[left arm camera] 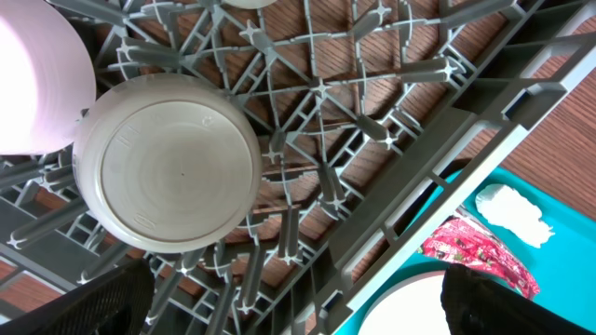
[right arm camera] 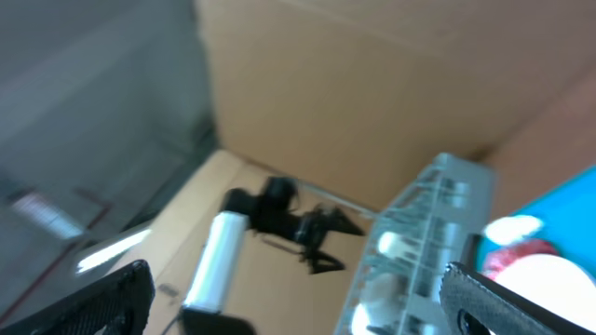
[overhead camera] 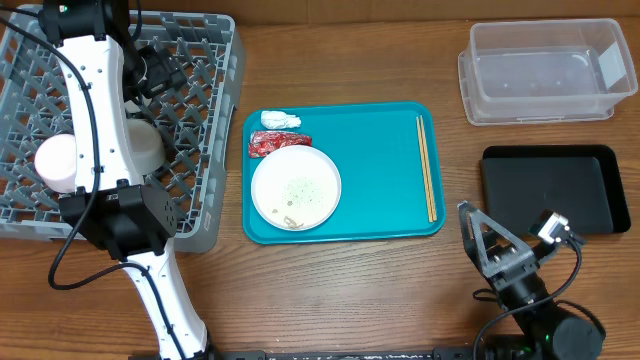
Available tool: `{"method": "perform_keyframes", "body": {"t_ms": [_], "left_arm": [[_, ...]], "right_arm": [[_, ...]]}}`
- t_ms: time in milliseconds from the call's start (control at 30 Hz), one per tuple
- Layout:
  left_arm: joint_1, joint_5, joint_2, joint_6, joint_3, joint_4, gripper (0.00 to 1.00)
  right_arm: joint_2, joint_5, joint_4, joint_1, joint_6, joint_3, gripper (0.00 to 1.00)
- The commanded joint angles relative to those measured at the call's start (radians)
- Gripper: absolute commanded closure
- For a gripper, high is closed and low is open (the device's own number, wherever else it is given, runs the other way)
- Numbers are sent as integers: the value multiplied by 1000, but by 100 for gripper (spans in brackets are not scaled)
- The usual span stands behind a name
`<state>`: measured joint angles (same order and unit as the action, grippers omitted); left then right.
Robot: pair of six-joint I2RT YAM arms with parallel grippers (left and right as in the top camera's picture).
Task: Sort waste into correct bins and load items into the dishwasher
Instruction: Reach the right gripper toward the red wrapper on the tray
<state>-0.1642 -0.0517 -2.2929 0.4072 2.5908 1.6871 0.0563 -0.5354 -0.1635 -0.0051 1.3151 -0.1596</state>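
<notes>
Fig. | L gripper [left arm camera: 298,307]: released, empty, above large square grey plastic dish rack [overhead camera: 205,60]; light grey-blue bowl [left arm camera: 177,167] base-up there, prob. to drain | R gripper [overhead camera: 490,235]: open, idle | we judge round white plate [overhead camera: 295,187], crinkled red wrapper [overhead camera: 278,143] pending; both on teal tray [overhead camera: 380,150]

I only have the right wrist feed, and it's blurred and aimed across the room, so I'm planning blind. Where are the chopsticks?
Observer: The chopsticks lie along the right side of the teal tray.
Operator: Any bowls racked?
Observer: Two: a pink bowl and, base up, a grey-blue bowl, both in the dish rack.
Operator: What's beside my gripper?
Observer: The right gripper, open, sits just off the near-left corner of the black tray.
</notes>
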Motion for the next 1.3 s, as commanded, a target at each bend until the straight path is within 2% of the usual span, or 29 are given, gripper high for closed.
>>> {"method": "perform_keyframes", "body": {"t_ms": [0, 100, 233, 433, 700, 767, 933, 1100, 1267], "left_arm": [[2, 8, 13, -22, 14, 3, 0], [2, 8, 13, -23, 14, 3, 0], [1, 8, 13, -23, 14, 3, 0], [1, 8, 13, -23, 14, 3, 0], [1, 8, 13, -23, 14, 3, 0], [1, 8, 13, -23, 14, 3, 0], [1, 8, 13, -23, 14, 3, 0], [2, 8, 13, -23, 14, 3, 0], [2, 8, 13, -23, 14, 3, 0]], "right_arm": [[56, 27, 79, 4, -201, -97, 1], [119, 54, 133, 0, -296, -172, 0], [188, 147, 209, -37, -303, -252, 0], [200, 252, 349, -153, -303, -293, 0], [200, 257, 263, -330, -308, -293, 0], [200, 251, 237, -339, -414, -294, 0], [200, 203, 238, -298, -539, -294, 0], [200, 76, 184, -180, -537, -294, 0], [200, -50, 126, 24, -470, -294, 0]]}}
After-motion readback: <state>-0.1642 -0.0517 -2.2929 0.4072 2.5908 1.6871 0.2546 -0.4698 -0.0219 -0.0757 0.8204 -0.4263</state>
